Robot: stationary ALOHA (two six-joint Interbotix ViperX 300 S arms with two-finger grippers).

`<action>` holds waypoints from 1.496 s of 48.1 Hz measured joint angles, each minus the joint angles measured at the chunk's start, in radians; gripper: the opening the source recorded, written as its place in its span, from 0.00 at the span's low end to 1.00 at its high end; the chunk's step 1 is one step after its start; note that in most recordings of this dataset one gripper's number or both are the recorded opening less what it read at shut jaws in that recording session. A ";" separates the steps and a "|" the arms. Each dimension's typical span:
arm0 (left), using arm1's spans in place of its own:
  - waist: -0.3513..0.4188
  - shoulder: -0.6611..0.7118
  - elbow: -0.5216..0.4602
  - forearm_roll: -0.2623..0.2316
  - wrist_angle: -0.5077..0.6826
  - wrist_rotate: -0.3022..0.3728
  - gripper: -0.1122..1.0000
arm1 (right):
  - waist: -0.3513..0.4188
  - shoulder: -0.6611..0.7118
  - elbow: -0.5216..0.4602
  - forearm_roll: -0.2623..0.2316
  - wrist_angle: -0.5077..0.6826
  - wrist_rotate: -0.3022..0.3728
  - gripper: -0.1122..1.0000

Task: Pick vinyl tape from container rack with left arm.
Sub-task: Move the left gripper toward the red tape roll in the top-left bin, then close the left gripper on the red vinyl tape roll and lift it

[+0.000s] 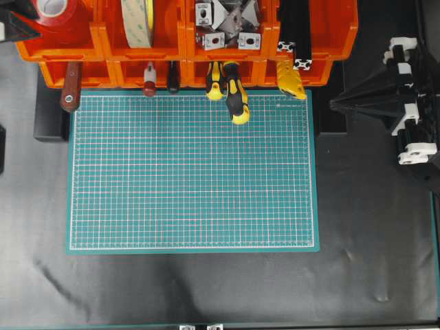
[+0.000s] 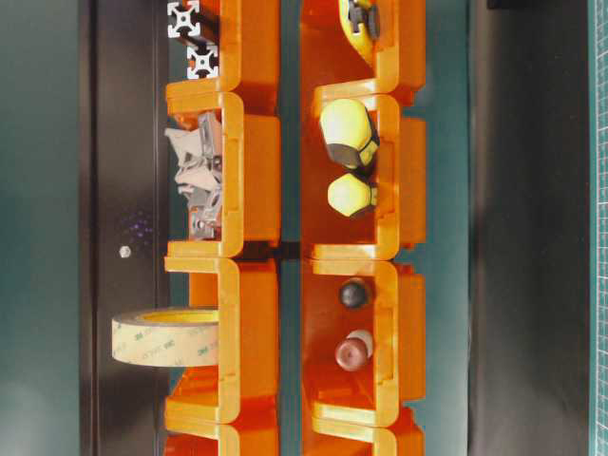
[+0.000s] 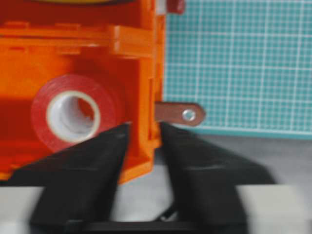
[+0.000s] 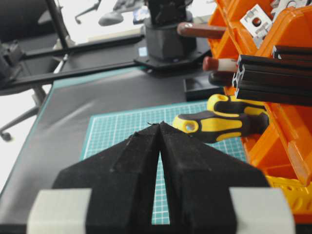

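The vinyl tape (image 3: 73, 114), a glossy red roll with a white core, lies in the top-left bin of the orange container rack (image 1: 103, 41); in the overhead view the vinyl tape (image 1: 58, 15) sits at the upper left corner. My left gripper (image 3: 144, 127) hovers at that bin, open, its black fingers (image 3: 92, 165) at the bin's front-left corner, one inside beside the roll and one outside. The left gripper (image 1: 36, 20) holds nothing. My right gripper (image 4: 160, 124) is shut and empty to the right of the mat, and the overhead view shows it (image 1: 337, 103) pointing left.
A cream tape roll (image 1: 137, 20) stands in the neighbouring bin. A brown tool handle (image 3: 179, 113) juts from the lower tier just right of my left fingers. Yellow-black screwdrivers (image 1: 234, 93) overhang the green cutting mat (image 1: 192, 172). Metal brackets (image 1: 227, 24) and black extrusions (image 1: 295, 27) fill the right bins.
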 measured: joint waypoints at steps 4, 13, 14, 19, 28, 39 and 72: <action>0.002 0.017 -0.009 0.000 0.012 0.011 0.76 | 0.000 0.000 0.000 -0.002 0.003 0.000 0.11; 0.005 0.043 -0.011 0.000 0.018 0.060 0.85 | -0.002 0.000 0.000 0.000 0.006 0.000 0.11; 0.006 0.046 -0.011 0.000 0.018 0.061 0.85 | -0.002 0.000 0.000 0.000 0.005 0.000 0.11; 0.014 0.058 -0.003 0.000 0.020 0.061 0.86 | -0.002 -0.002 0.000 0.000 0.008 0.000 0.11; 0.046 0.064 0.041 0.000 0.017 0.064 0.86 | -0.002 -0.003 0.003 0.000 0.006 0.000 0.11; 0.063 0.066 0.100 0.000 -0.028 0.064 0.86 | -0.002 -0.003 0.008 -0.002 0.008 0.000 0.11; 0.066 0.064 0.110 0.002 -0.040 0.069 0.38 | -0.002 -0.006 0.009 0.000 0.008 0.000 0.11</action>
